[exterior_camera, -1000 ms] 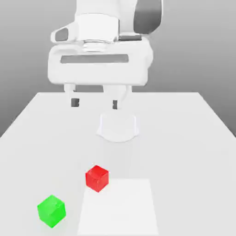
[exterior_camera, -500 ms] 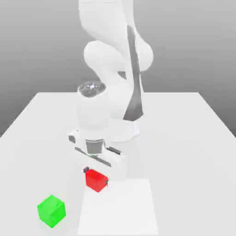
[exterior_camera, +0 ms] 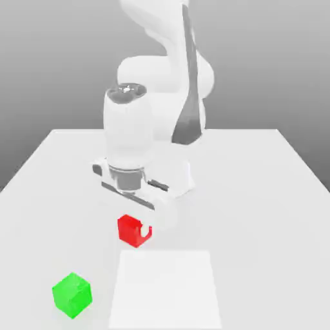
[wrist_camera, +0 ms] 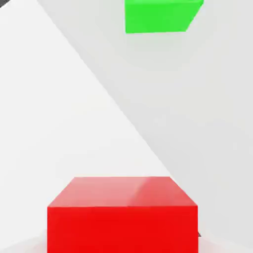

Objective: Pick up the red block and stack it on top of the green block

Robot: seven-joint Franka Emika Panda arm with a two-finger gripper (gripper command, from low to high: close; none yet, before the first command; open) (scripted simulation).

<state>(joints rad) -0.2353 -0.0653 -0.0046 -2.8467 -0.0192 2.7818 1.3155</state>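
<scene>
gripping the red block (exterior_camera: 129, 232) in the closed gripper (exterior_camera: 135, 232), apparently just clear of the table (exterior_camera: 258, 213), well apart from the green block (exterior_camera: 72, 295). could let the cube slip with an off-centre grip, bump the green block by crossing too low, or topple the stack by releasing out of line. in the exterior view, the arm (exterior_camera: 129, 132)'s bent reach; in the hand view, instead, the red block's broad, unhidden face.

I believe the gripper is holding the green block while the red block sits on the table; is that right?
Not quite: the colours are swapped. The exterior view shows the gripper holding the red block, while the green block sits on the table.
</scene>
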